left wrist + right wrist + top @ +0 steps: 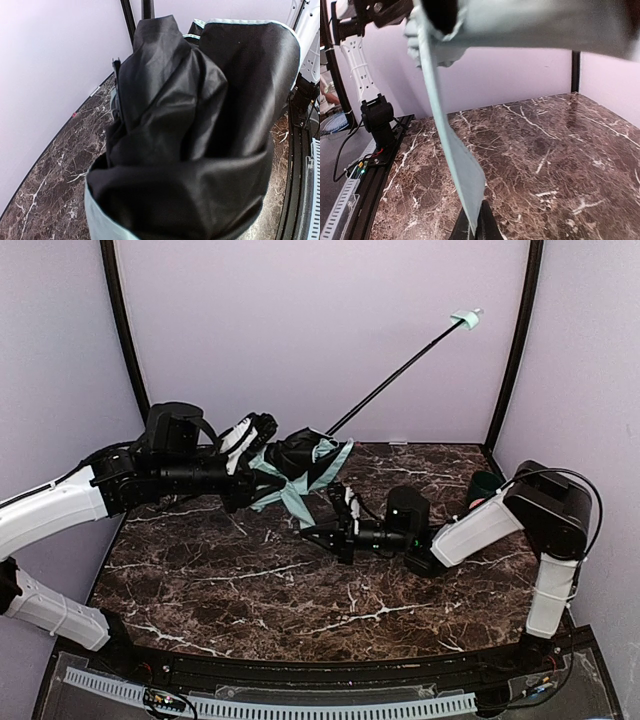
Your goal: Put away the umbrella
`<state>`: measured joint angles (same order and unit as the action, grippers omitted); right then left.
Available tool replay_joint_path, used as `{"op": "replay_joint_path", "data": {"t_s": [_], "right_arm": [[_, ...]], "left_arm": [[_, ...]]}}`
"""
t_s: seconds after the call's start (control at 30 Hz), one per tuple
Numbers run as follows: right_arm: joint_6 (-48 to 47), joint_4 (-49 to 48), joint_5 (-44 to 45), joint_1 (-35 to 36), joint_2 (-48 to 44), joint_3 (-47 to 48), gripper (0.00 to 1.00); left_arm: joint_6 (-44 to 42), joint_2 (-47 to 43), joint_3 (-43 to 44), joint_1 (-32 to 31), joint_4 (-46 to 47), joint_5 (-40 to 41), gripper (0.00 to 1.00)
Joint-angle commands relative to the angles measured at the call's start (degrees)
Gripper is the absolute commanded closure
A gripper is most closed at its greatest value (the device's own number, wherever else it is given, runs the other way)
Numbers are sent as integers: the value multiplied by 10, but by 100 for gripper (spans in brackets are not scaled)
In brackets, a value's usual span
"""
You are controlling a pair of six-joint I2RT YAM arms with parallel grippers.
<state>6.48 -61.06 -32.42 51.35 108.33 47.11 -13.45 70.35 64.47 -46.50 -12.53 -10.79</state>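
umbrella (300, 455): hung above the counter (230, 580) near its far edge, left of middle, canopy bunched, black lining showing.
shaft (395, 375): slanted up toward the far right corner, handle (465, 318) at its top.
your left hand (262, 440): clamped on the bunched canopy.
your right hand (308, 532): pressed together, pinching the tip of a hanging mint flap (455, 155).

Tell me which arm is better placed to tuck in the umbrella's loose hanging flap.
Right, probably. The right gripper is shut on the tip of the loose flap, so it can fold it in. The left gripper is occupied holding the bunched umbrella off the table.
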Motion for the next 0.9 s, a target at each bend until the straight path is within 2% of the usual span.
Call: {"op": "replay_joint_path", "data": {"t_s": [0.0,0.1,0.23,0.33,0.43,0.57,0.7,0.87], "right_arm": [[61,-76,2,-52,-45,-46,100],[32,-24,24,-75,-78,-64,100],[-4,56,37,-108,-112,-65,100],[-17,73,30,-138,-125,-52,100],[-40,78,-2,-149,-132,-24,100],[-72,97,-45,-149,-140,28,100],[-117,130,-73,-147,-152,55,100],[-202,212,-83,-132,-181,73,100]], "left_arm": [[-1,-22,2,-1,19,-13,100],[-9,-24,-6,-1,18,-58,100],[-48,-29,-32,-4,20,-190,100],[-107,-45,-70,-23,21,-286,100],[-178,-54,-86,-59,-15,-339,100],[-235,-23,-79,-81,-98,-352,100],[-286,50,-46,-101,-203,-338,100],[-317,123,-38,-136,-262,-232,100]]}}
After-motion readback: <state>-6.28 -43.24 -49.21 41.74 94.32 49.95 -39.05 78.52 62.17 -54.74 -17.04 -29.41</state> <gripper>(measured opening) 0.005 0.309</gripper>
